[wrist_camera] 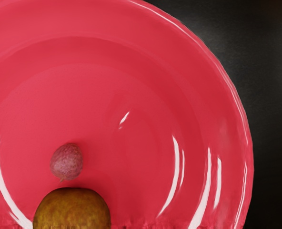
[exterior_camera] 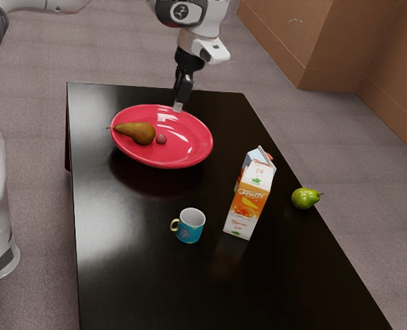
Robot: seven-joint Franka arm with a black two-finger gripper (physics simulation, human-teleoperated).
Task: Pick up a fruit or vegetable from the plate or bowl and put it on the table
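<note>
My gripper (exterior_camera: pixel 178 107) hangs over the far rim of the red plate (exterior_camera: pixel 190 152) in the exterior view, pointing down; its opening cannot be made out. On the plate, a brown pear (exterior_camera: pixel 136 133) lies toward the exterior view's left, its stem reaching over the rim. Beside it is a small pinkish-purple fruit (exterior_camera: pixel 161 139). From the wrist view, the small fruit (wrist_camera: pixel 67 161) rests on the plate (wrist_camera: pixel 146 95) close to the rounded end of the brown pear (wrist_camera: pixel 73 210).
A teal mug (exterior_camera: pixel 190 225) and an upright juice carton (exterior_camera: pixel 249 201) stand on the black table (exterior_camera: pixel 135 275), with another object partly hidden behind the carton. A green pear (exterior_camera: pixel 305 199) sits near the table edge at the exterior view's right.
</note>
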